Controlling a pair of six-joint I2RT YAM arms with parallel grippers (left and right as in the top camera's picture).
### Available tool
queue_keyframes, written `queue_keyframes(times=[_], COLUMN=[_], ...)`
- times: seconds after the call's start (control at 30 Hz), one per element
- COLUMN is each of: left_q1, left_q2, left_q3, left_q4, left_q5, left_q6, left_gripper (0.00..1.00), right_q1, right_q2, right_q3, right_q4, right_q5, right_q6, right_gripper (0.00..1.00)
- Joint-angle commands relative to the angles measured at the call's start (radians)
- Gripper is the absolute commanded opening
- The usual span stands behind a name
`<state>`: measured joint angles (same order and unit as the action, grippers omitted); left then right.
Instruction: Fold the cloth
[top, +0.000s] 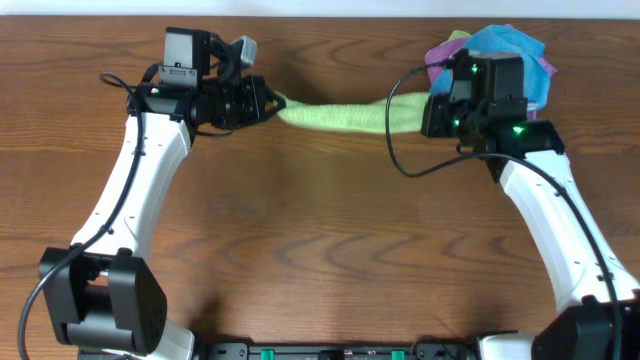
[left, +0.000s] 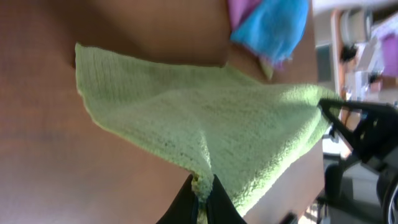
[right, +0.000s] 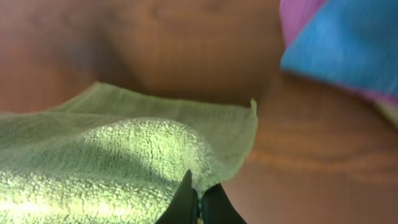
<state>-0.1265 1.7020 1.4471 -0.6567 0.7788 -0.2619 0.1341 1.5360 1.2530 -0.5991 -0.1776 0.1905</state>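
My worktop (top: 320, 250) is dark brown, wood-grained. At about one o'clock a heap lies on it: a blue cloth (top: 510, 45) atop a purple cloth (top: 437, 55).

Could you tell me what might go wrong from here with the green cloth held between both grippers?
1. The left gripper and right gripper each pinch only a thin edge of the cloth, so it might slip free under tension.
2. The blue cloth and purple cloth lie close beside the right gripper, so a move there could snag them.
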Motion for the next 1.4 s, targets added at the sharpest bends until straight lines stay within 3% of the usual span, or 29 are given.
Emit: queue_keyframes(times=[0.0,0.2,0.63,0.93,1.2,1.37], left_q1=[0.008,0.005,-0.184,-0.194,-0.172,-0.168], left_q2=[-0.010,-0.010,-0.016,-0.039,-0.088,-0.071], left_q3=[0.007,-0.047,-0.312,-0.321,-0.320,-0.320], left_q4=[-0.084,-0.264,-0.240,-0.307,-0.103,0.035], left_q5=[-0.005,-0.027,-0.024,-0.097,-0.188,-0.247], left_q6=[0.154,0.249,0.228,0.232,0.040,-0.035], left_gripper=[0.06,0.06,0.06,0.06,0.06,0.06], right_q1=[-0.008,-0.008,-0.008,-0.008,-0.008,-0.008], right_q2=[-0.003,-0.064,-0.285,-0.315,-0.291,-0.182], right_q3=[-0.018,-0.169,-0.509,-0.549,-0.549,-0.549], right_q4=[-0.059,-0.085,-0.097,-0.098,0.150,0.308], right_q5=[-0.029,-0.084,-0.111,-0.080,-0.029,-0.027], right_q6=[-0.042,-0.043,-0.019,-0.019,0.005,0.019], right_gripper=[0.01,0.01,0.01,0.01,0.01,0.01])
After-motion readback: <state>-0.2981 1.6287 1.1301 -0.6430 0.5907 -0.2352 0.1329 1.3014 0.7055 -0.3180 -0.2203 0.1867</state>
